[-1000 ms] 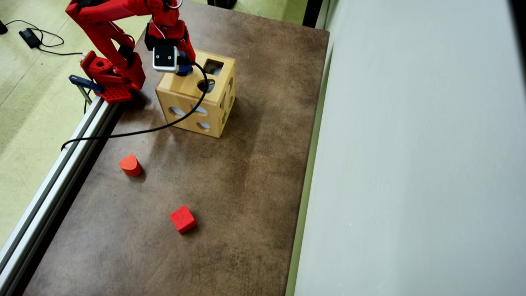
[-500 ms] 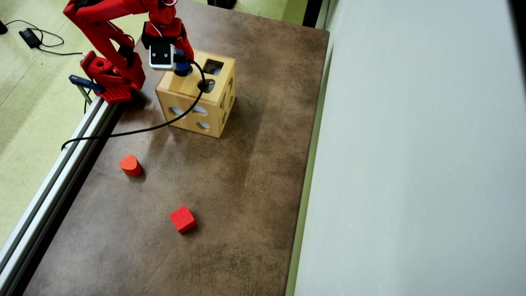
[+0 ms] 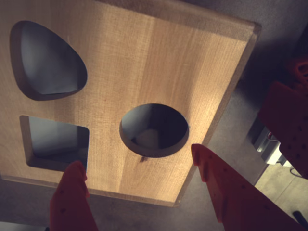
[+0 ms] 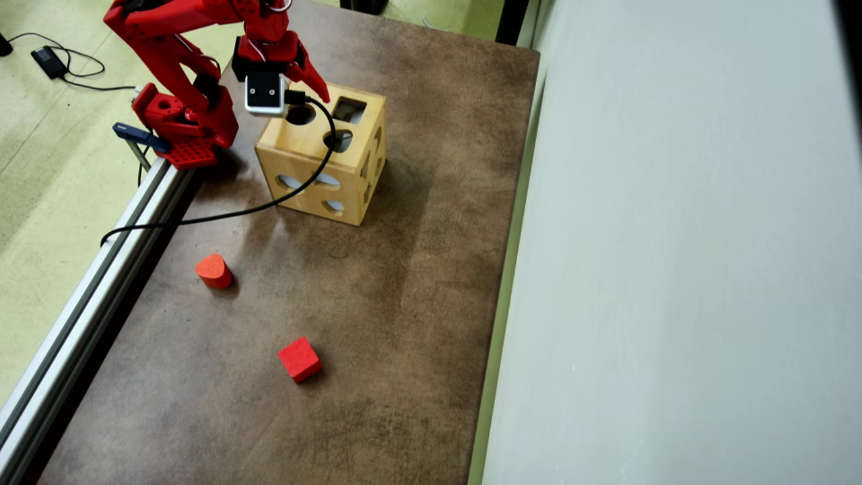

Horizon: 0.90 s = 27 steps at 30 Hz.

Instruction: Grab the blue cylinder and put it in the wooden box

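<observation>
The wooden box (image 4: 291, 145) stands toward the far end of the brown table, and its top face (image 3: 144, 62) fills the wrist view with a round, a square and a teardrop cut-out. My gripper (image 3: 136, 158) hangs open just above the round hole (image 3: 154, 130), its two red fingers spread on either side of the hole with nothing between them. From overhead the gripper (image 4: 297, 101) sits over the box's far left corner, beside the round hole (image 4: 300, 114). The blue cylinder is out of view in both views.
A red teardrop-topped block (image 4: 213, 271) and a red cube (image 4: 300, 359) lie on the table nearer the front. The arm's base (image 4: 182, 128) and an aluminium rail (image 4: 87, 296) line the left edge. A black cable (image 4: 236, 213) loops across the box. A pale wall (image 4: 673, 269) borders the right.
The blue cylinder held over the box's round hole half a second ago has gone from view. The jaws have spread open and the round hole now shows uncovered.
</observation>
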Each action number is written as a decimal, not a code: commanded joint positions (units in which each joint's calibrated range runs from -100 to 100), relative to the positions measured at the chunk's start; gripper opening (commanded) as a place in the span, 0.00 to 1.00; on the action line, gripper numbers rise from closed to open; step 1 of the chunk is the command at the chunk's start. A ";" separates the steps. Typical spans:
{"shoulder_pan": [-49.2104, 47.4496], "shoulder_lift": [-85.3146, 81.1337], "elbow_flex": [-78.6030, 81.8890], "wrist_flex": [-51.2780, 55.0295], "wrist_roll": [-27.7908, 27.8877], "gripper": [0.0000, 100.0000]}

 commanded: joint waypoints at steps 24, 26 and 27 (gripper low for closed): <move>0.20 -59.89 3.28 0.33 0.20 0.34; 0.20 -63.96 4.09 0.33 0.20 0.34; 0.20 -65.41 4.09 0.33 0.20 0.34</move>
